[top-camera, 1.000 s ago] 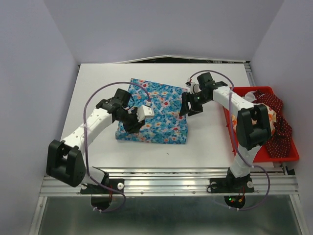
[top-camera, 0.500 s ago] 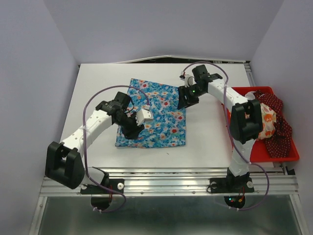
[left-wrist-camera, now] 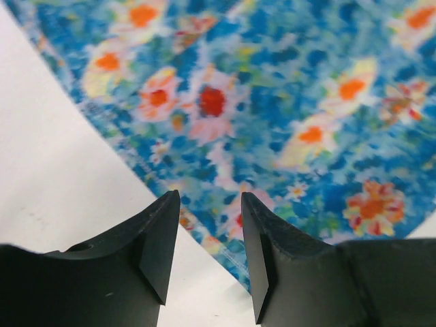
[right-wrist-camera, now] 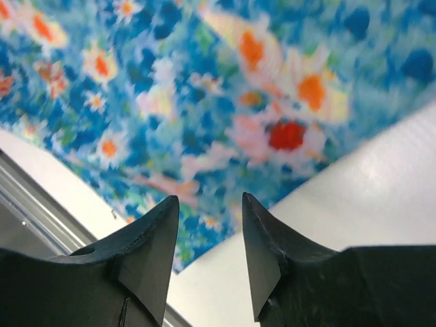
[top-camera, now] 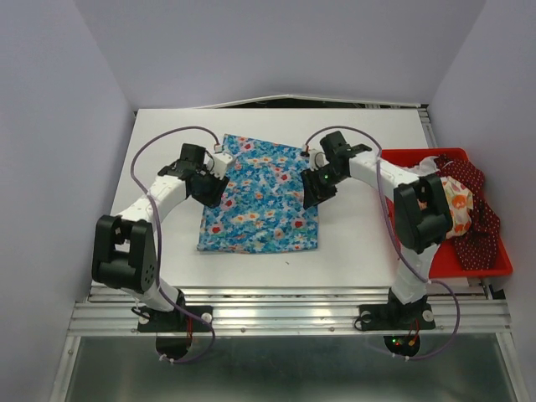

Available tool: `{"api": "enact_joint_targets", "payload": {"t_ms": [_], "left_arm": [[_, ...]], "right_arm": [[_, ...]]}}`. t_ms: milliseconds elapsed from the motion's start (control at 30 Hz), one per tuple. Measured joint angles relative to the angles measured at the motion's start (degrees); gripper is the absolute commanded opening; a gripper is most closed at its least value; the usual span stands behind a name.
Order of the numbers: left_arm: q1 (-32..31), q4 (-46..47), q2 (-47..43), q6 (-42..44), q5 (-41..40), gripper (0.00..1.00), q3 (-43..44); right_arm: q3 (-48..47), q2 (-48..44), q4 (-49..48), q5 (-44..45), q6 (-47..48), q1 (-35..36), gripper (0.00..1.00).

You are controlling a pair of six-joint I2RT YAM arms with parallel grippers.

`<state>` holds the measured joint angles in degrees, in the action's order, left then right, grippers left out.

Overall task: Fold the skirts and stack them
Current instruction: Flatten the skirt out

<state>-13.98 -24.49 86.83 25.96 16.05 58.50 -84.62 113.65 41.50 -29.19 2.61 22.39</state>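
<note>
The blue flowered skirt (top-camera: 261,194) lies flat on the white table, also filling the left wrist view (left-wrist-camera: 272,102) and right wrist view (right-wrist-camera: 191,88). My left gripper (top-camera: 213,189) is open and empty, just above the skirt's left edge (left-wrist-camera: 210,204). My right gripper (top-camera: 311,194) is open and empty, just above the skirt's right edge (right-wrist-camera: 210,208). The cream-white skirt with orange flowers (top-camera: 461,209) and the dark red dotted skirt (top-camera: 476,219) lie bunched in the red tray (top-camera: 394,205) at the right.
The white table (top-camera: 167,142) is bounded by white walls at the back and sides. A metal rail (top-camera: 293,314) runs along the near edge. The red tray sits against the right edge.
My left gripper has moved from the skirt's lower left up to its left edge. My right gripper has come down a little closer to the table by the right edge.
</note>
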Motion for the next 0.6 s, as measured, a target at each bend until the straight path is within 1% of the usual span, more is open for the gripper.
{"api": "enact_joint_targets", "payload": {"t_ms": [100,167,267,400,500,600], "left_arm": [[2.60,2.10,2.34,-2.97,-1.27,0.47,1.88],[4.11,3.26,4.44,-4.61,-1.49,0.46,3.15],[6.34,4.35,8.46,-6.78,-1.49,0.45,5.20],[8.17,5.53,12.92,-8.61,-1.11,0.41,7.15],[8.59,6.01,15.04,-9.42,-0.55,0.39,8.48],[8.57,6.97,16.17,-10.16,0.31,0.37,9.38]], "right_arm": [[4.31,-7.10,0.59,0.46,-0.09,0.24,0.45],[5.22,-10.49,0.63,-0.02,-0.04,0.28,0.43],[8.09,-15.37,0.72,-2.10,-0.02,0.90,0.41],[13.73,-16.11,0.35,-3.63,-0.11,2.38,0.41],[18.14,-14.43,0.55,-3.85,-0.04,3.15,0.41],[20.15,-12.33,0.35,-3.76,-0.04,3.26,0.40]]}}
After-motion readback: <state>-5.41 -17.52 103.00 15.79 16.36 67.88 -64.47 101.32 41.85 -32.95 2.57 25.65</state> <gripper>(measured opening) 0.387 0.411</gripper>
